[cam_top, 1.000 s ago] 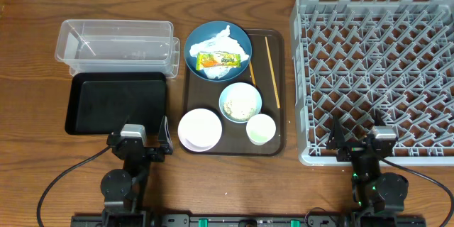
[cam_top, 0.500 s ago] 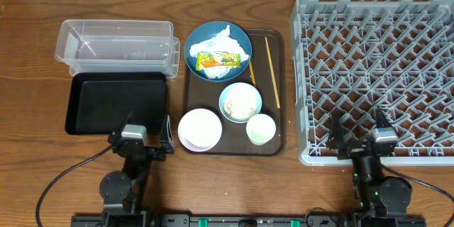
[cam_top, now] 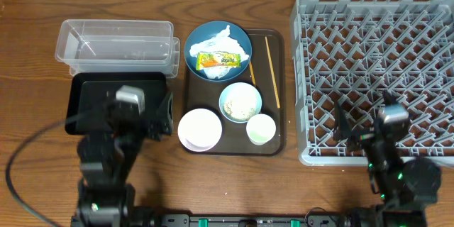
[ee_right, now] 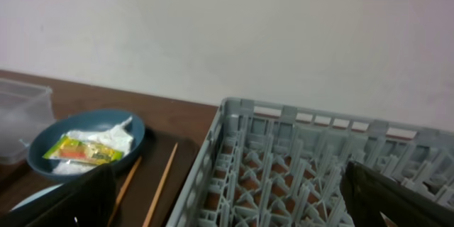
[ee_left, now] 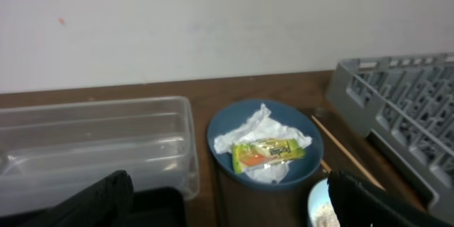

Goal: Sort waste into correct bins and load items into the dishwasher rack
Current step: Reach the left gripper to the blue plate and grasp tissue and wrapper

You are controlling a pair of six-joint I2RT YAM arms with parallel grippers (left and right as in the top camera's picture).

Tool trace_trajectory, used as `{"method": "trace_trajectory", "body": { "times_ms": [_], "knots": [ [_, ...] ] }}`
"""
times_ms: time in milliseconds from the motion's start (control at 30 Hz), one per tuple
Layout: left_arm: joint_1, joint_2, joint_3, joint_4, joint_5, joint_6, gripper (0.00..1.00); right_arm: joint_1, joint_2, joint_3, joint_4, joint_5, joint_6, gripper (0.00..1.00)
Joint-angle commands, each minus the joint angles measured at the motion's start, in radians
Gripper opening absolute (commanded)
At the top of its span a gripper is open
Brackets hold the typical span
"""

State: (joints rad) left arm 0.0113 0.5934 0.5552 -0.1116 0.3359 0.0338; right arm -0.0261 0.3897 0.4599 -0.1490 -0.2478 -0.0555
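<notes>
While left end effector (cam_top: 137, 113) and right end effector (cam_top: 369, 126) gape empty, a flat pinch should lift wrapper (cam_top: 220, 59) off tissue (cam_top: 216, 39).

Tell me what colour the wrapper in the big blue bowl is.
The wrapper is yellow with an orange patch; clearest in the left wrist view.

A dark brown serving tray (cam_top: 198, 93) with rounded corners and a low raised rim lies flat near the middle of the brown wood-grain table (cam_top: 28, 156), behind whose far edge rises a plain pale wall (ee_left: 213, 21) bearing one small reddish mark (ee_left: 62, 20).
</notes>
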Motion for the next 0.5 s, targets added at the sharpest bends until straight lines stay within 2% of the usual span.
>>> {"method": "trace_trajectory", "body": {
  "times_ms": [0, 100, 300, 467],
  "knots": [
    [0.002, 0.14, 0.162, -0.065, 0.039, 0.015, 0.9, 0.013, 0.117, 0.137, -0.066, -0.051, -0.048, 0.99],
    [0.001, 0.296, 0.328, -0.176, 0.059, 0.027, 0.9, 0.013, 0.239, 0.277, -0.184, -0.066, -0.053, 0.99],
    [-0.089, 0.65, 0.729, -0.468, 0.089, 0.159, 0.91, 0.013, 0.456, 0.525, -0.442, -0.086, -0.081, 0.99],
    [-0.186, 0.961, 1.073, -0.718, 0.008, 0.233, 0.9, 0.013, 0.557, 0.597, -0.524, -0.087, -0.08, 0.99]
  ]
}}
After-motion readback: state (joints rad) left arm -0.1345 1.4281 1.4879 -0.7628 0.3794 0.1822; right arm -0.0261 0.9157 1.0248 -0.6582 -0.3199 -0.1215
